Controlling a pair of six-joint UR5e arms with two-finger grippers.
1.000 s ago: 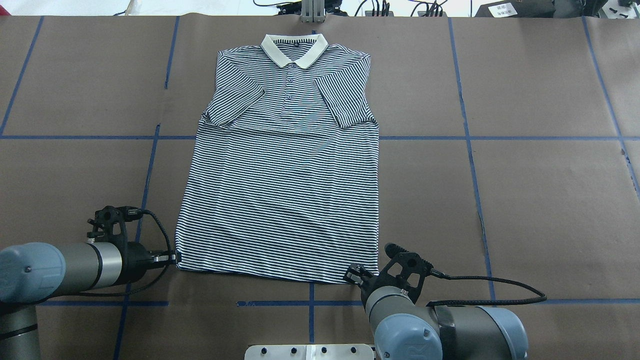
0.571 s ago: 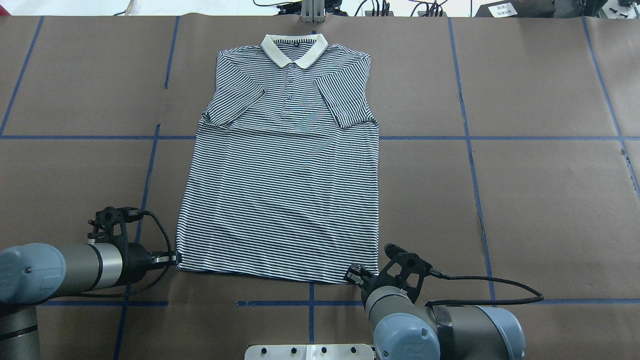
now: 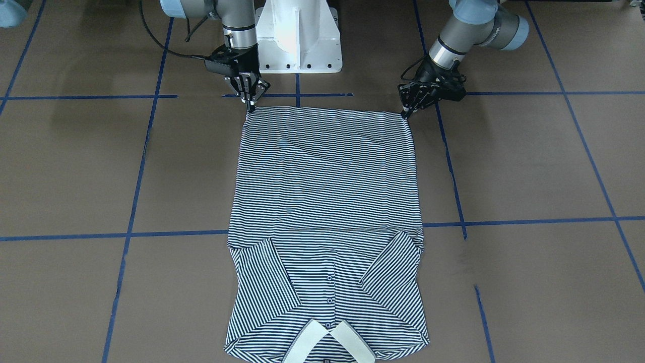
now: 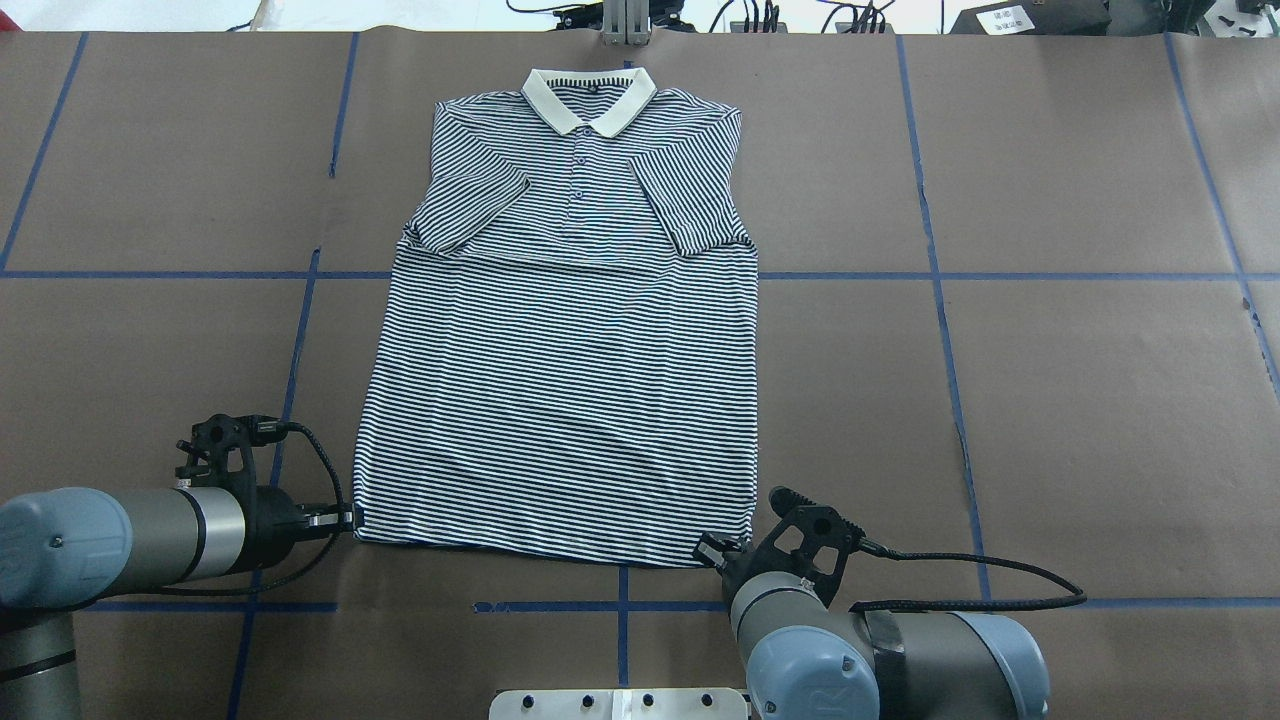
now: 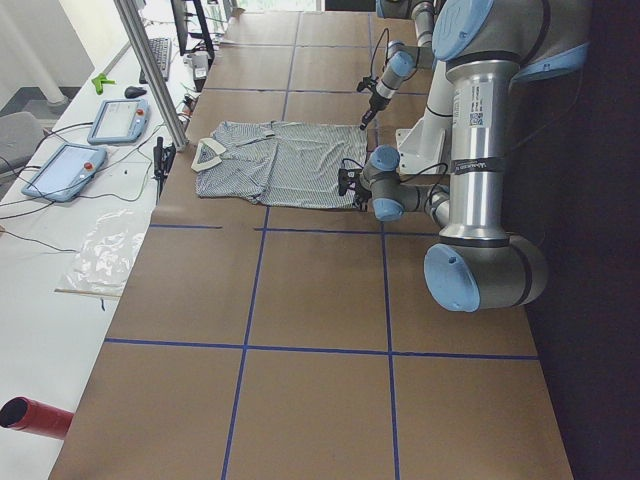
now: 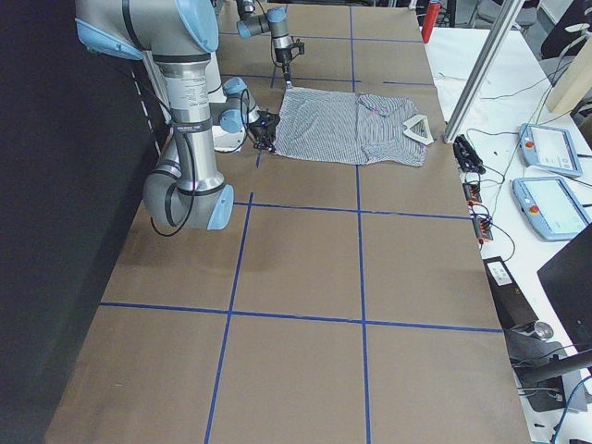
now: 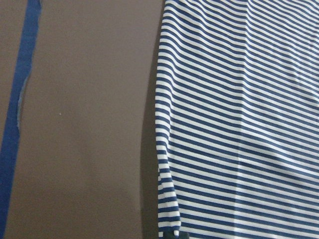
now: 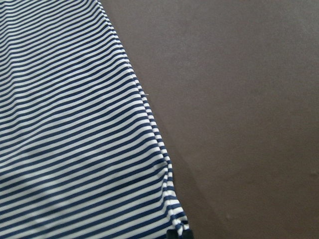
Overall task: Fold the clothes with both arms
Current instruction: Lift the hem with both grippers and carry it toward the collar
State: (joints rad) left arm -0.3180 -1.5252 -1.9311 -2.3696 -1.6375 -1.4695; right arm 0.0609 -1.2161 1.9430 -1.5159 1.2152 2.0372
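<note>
The striped polo shirt point(image 4: 560, 400) lies flat and face up, its cream collar point(image 4: 588, 98) at the far side and both sleeves folded in over the chest. My left gripper point(image 4: 350, 520) is at the near left hem corner, shut on the fabric there. My right gripper point(image 4: 706, 548) pinches the near right hem corner, also shut. In the front-facing view the left gripper point(image 3: 404, 114) and right gripper point(image 3: 250, 107) taper to points at the two corners of the shirt point(image 3: 325, 201). Each wrist view shows the hem corner point(image 7: 169, 231) point(image 8: 178, 230) meeting a dark fingertip at the bottom edge.
Brown paper with blue tape lines point(image 4: 940, 300) covers the table. The white pedestal base point(image 3: 298, 35) stands between the arms. Teach pendants point(image 6: 550, 148), cables and a metal post point(image 6: 490, 55) sit past the collar end.
The right arm has shifted very slightly and the hem corner near it has drawn in a little. The left arm and the rest of the shirt have not visibly moved.
</note>
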